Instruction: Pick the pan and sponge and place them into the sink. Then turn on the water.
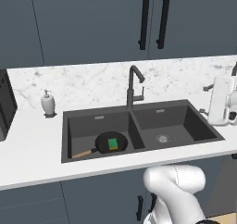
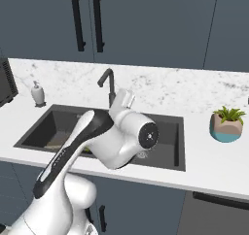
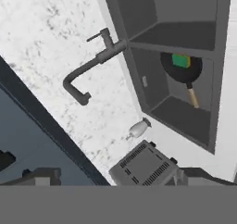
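With the pan (image 1: pixel 111 142) lying in the sink's (image 1: pixel 143 150) left basin at lower centre of the left base view and the sponge (image 1: pixel 113 144) resting on it, my end effector is spread and empty, free for the faucet (image 1: pixel 134 86).

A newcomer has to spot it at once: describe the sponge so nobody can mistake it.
Find the dark double-basin sink set in the white marble counter. In its left basin lies a round black pan with a wooden handle. The sponge rests inside that pan: a small green rectangle, the only bright thing in the sink.
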